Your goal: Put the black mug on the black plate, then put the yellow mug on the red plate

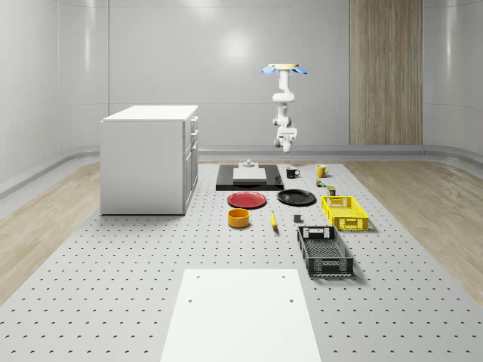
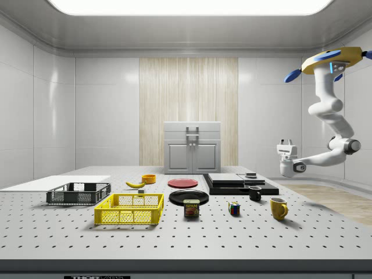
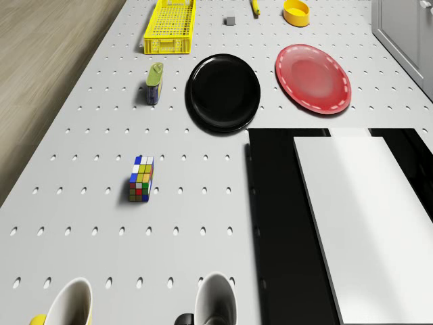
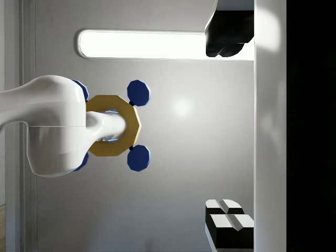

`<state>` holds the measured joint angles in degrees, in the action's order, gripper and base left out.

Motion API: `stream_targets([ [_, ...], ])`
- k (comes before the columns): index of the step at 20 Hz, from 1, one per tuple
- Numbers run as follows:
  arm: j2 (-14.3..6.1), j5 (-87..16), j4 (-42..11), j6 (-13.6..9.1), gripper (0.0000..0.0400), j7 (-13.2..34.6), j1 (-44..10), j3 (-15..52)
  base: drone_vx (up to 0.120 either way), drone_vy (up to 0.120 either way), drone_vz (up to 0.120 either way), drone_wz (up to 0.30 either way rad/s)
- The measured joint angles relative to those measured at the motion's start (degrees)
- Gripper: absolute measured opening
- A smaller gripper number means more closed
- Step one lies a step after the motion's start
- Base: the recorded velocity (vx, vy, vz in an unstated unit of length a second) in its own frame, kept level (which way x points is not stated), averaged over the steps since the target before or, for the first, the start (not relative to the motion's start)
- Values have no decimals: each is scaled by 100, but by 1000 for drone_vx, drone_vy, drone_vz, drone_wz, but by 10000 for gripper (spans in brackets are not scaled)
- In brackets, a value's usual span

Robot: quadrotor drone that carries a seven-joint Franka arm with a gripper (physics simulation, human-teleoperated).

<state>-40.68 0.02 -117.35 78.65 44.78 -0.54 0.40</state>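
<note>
The black mug stands upright on the table beside the black slab. The yellow mug stands close by, on the whole-scene view's right. The black plate and red plate lie side by side, both bare. The drone hovers high over the far end of the table. My gripper hangs well above the black mug, turned upward, open and holding nothing.
A black slab bearing a white block lies behind the plates. A can and a colour cube sit near the mugs. A yellow crate, black crate, yellow bowl, banana and white cabinet share the table.
</note>
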Motion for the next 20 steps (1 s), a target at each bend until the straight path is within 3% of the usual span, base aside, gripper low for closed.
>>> stream_targets([
  [20,-65,-499,-77,91,400,64,-112,358,120,0,0,0],
])
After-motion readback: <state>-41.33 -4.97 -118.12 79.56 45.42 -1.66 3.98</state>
